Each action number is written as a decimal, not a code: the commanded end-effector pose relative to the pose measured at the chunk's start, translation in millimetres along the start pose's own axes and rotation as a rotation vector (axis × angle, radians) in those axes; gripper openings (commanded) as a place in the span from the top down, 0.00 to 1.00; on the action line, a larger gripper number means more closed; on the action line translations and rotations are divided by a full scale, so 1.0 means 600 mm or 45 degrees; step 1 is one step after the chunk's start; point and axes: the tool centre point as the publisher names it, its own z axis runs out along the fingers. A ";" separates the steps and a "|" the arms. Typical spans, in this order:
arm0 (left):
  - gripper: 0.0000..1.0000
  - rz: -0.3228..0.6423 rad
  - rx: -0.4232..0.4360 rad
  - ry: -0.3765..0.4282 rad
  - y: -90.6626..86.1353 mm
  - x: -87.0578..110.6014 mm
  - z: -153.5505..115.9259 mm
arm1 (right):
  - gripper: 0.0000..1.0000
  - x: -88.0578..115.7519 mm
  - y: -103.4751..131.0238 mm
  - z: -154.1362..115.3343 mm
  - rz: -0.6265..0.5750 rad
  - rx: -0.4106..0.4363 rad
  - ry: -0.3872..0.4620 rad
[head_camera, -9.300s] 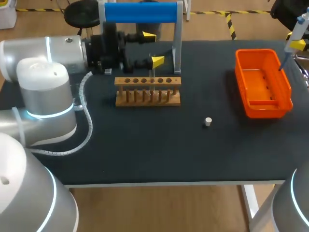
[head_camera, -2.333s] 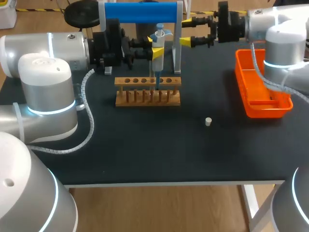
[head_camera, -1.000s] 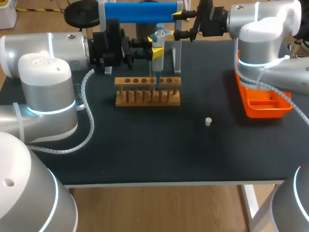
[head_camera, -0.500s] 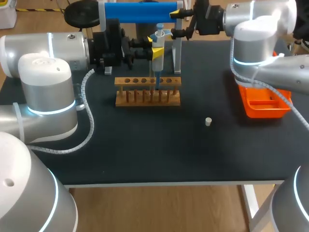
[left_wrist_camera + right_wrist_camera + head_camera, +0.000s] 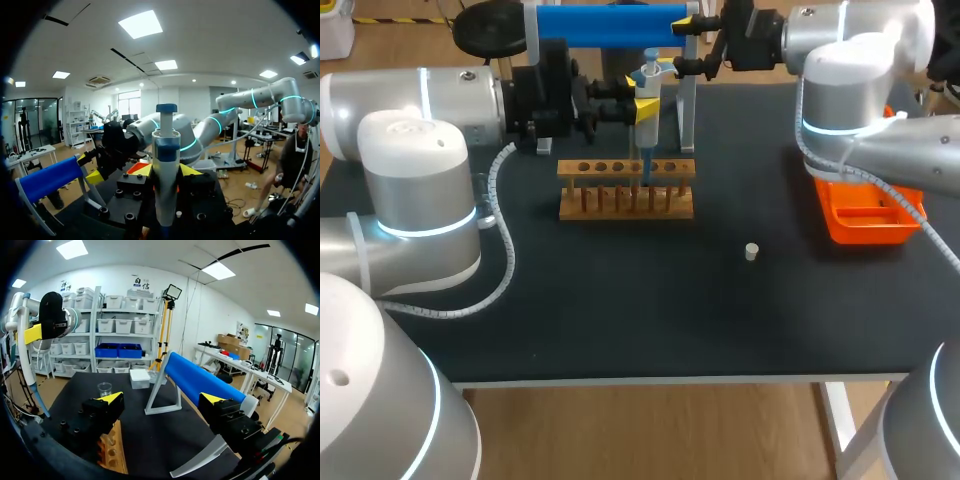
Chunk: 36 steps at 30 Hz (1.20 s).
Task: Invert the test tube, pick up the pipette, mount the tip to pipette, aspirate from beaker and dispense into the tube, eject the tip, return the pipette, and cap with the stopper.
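My left gripper (image 5: pixel 642 92) is shut on the blue-and-white pipette (image 5: pixel 646 100), holding it upright with its tip just above the wooden tube rack (image 5: pixel 626 188). In the left wrist view the pipette (image 5: pixel 166 160) stands between the yellow fingers (image 5: pixel 142 171). My right gripper (image 5: pixel 692 50) is open and empty beside the blue stand's right post; its own view shows the wide-apart tips (image 5: pixel 162 399), the pipette (image 5: pixel 25 355) off to one side and a small glass beaker (image 5: pixel 104 388) ahead. The white stopper (image 5: pixel 751 251) lies on the mat. I cannot make out a test tube.
A blue-barred stand (image 5: pixel 612 25) rises behind the rack. An orange tray (image 5: pixel 868 222) sits at the right, partly under my right arm. A white box (image 5: pixel 139 377) stands beyond the beaker. The dark mat (image 5: pixel 620 300) lies open in front of the rack.
The pipette has passed from my right gripper, formerly over the orange tray, to my left gripper above the rack. My right gripper has drawn back leftward to the stand's post; little motion lately.
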 end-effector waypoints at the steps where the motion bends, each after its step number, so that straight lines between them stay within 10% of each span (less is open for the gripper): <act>1: 1.00 0.000 0.002 -0.002 0.000 0.001 0.000 | 0.00 0.002 -0.001 0.000 -0.002 -0.003 -0.007; 12: 1.00 0.000 0.002 -0.002 0.000 0.001 0.000 | 0.00 0.002 -0.001 0.000 -0.002 -0.003 -0.007; 36: 1.00 -0.046 0.002 -0.709 0.032 -0.191 -0.139 | 0.00 0.002 -0.001 0.000 -0.002 -0.003 -0.007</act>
